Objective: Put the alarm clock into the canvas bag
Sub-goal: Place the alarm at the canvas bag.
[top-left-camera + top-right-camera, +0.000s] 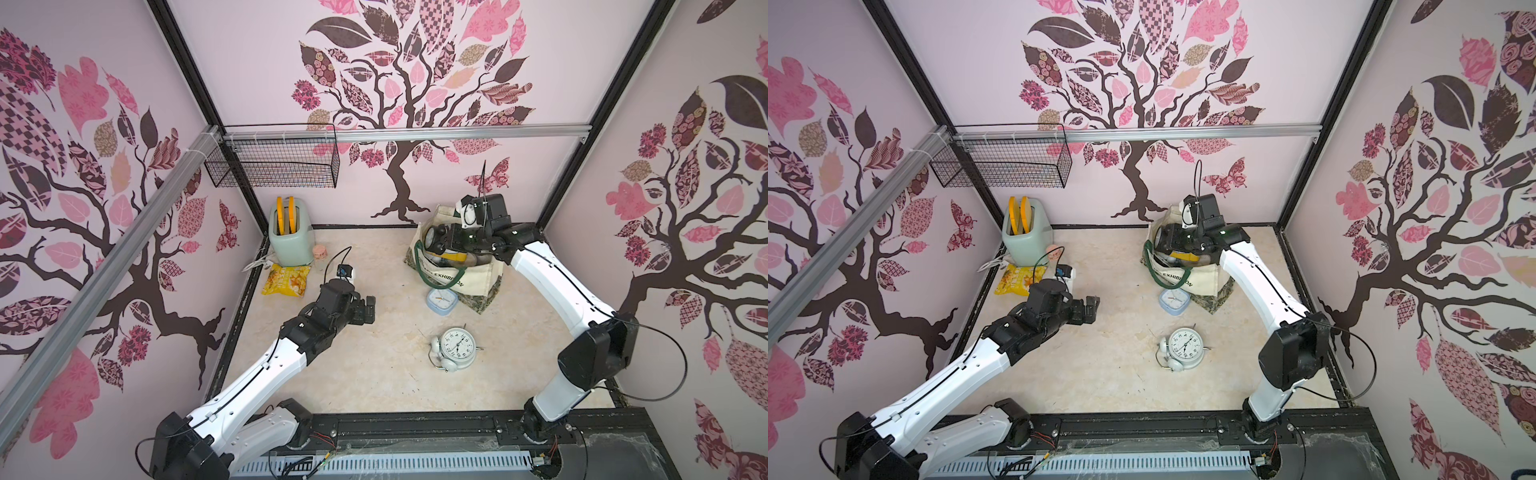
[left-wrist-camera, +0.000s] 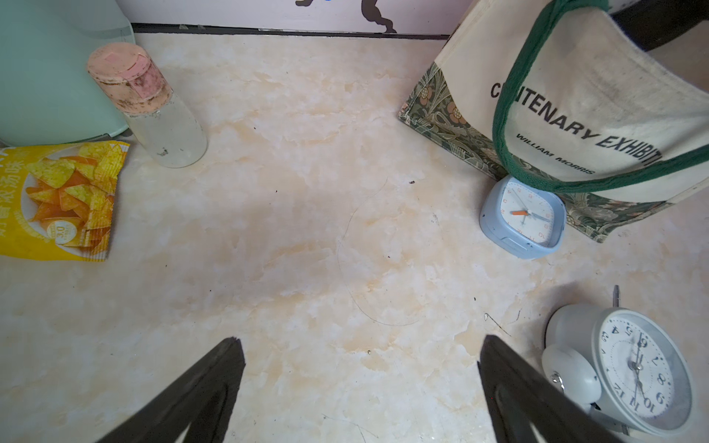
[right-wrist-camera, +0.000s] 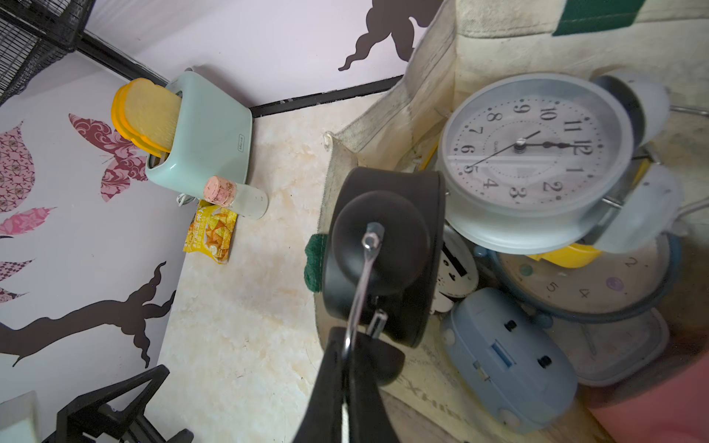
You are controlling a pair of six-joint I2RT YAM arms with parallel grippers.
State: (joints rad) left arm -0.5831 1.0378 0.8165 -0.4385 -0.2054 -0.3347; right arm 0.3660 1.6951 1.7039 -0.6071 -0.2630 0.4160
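The cream canvas bag [image 1: 461, 277] [image 1: 1202, 282] [image 2: 575, 76] stands at the back right with its mouth open. My right gripper [image 1: 448, 240] [image 1: 1180, 241] [image 3: 347, 341] is shut on the thin wire handle [image 3: 360, 291] of a black twin-bell alarm clock [image 1: 433, 241] [image 1: 1166, 239] [image 3: 383, 253], which hangs at the bag's mouth. Several clocks lie inside the bag, among them a pale round one [image 3: 537, 153]. On the table lie a white twin-bell clock [image 1: 457, 347] [image 2: 637, 364] and a blue square clock [image 1: 441, 300] [image 2: 523, 216]. My left gripper [image 1: 368, 309] [image 1: 1090, 307] [image 2: 360, 339] hovers open and holds nothing.
A mint toaster [image 1: 289, 239] with yellow slices stands at the back left. Beside it are a pink-capped bottle [image 1: 319, 251] [image 2: 153, 103] and a yellow snack packet [image 1: 286, 280]. A wire basket [image 1: 274, 162] hangs from the rail above. Patterned walls close in three sides.
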